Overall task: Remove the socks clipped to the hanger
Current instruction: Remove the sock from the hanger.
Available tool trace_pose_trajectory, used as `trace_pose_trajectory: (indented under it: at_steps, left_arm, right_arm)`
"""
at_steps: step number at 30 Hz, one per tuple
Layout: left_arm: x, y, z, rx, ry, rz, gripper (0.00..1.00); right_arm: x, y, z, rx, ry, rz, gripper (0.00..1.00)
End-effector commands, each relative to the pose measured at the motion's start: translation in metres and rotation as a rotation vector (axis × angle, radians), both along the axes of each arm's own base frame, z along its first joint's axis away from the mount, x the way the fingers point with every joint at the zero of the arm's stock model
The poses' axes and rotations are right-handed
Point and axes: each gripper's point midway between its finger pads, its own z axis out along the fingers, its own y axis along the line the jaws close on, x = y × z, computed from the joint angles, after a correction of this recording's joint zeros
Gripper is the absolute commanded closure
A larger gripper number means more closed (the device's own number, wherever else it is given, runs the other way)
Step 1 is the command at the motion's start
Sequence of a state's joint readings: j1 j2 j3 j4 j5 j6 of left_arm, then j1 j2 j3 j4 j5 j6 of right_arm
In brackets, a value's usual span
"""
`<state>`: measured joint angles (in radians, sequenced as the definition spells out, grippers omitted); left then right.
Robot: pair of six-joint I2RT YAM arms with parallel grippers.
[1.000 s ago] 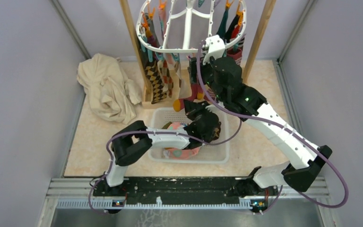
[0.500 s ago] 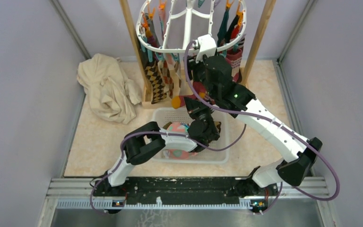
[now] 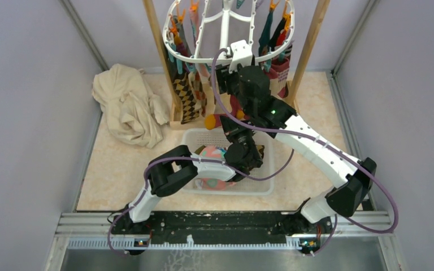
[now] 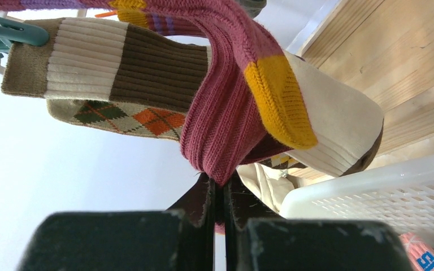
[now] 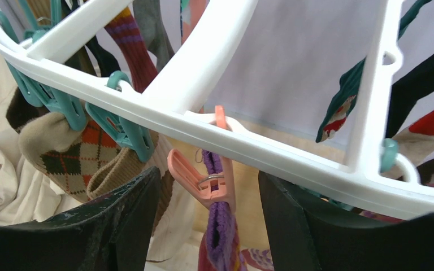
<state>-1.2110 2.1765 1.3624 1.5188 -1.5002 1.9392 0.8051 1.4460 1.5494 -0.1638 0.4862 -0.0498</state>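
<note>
The white oval hanger (image 3: 172,52) hangs between two wooden posts, with socks clipped round its rim (image 5: 271,149). A maroon sock (image 4: 226,113) with a yellow heel and purple cuff (image 5: 217,226) hangs from a pink clip (image 5: 212,186). My left gripper (image 4: 224,189) is shut on this sock's lower fold, above the basket's far edge (image 3: 233,127). My right gripper (image 5: 206,180) is open just under the rim, one finger either side of the pink clip, not touching it. Brown-striped (image 4: 107,68) and argyle socks (image 4: 130,116) hang from teal clips (image 5: 121,127) beside it.
A white mesh basket (image 3: 263,183) below the hanger holds several loose socks (image 3: 212,153). A crumpled beige cloth (image 3: 127,104) lies at the back left. Wooden frame posts (image 3: 155,45) (image 3: 312,39) flank the hanger. Grey walls close in both sides.
The right gripper has edged left along the hanger rim to the pink clip. The left arm moved right and up early on with the sock, then stayed put.
</note>
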Motion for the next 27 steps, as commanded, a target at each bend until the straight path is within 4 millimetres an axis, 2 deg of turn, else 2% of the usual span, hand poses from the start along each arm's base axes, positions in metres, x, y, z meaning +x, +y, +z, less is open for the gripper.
trace_pose_trajectory:
  at_steps: [1, 12, 18, 23, 27]
  left_arm:
    - [-0.009, 0.015, 0.017, -0.277, -0.1, -0.004, 0.99]
    - [-0.009, 0.015, 0.016, -0.275, -0.099, -0.004, 0.99]
    - [-0.009, 0.014, 0.015, -0.274, -0.097, -0.004, 0.99]
    - [-0.009, 0.014, 0.016, -0.276, -0.099, -0.005, 0.99]
    - [-0.009, 0.014, 0.015, -0.276, -0.096, -0.003, 0.99]
  right_arm:
    - [0.002, 0.005, 0.026, 0.046, -0.071, -0.008, 0.36]
    - [0.001, -0.004, 0.043, 0.083, -0.121, -0.037, 0.39]
    - [0.001, -0.003, 0.046, 0.082, -0.13, -0.032, 0.46]
    - [-0.001, -0.002, 0.047, 0.089, -0.133, -0.021, 0.6]
    - [-0.002, -0.002, 0.046, 0.089, -0.133, -0.013, 0.74]
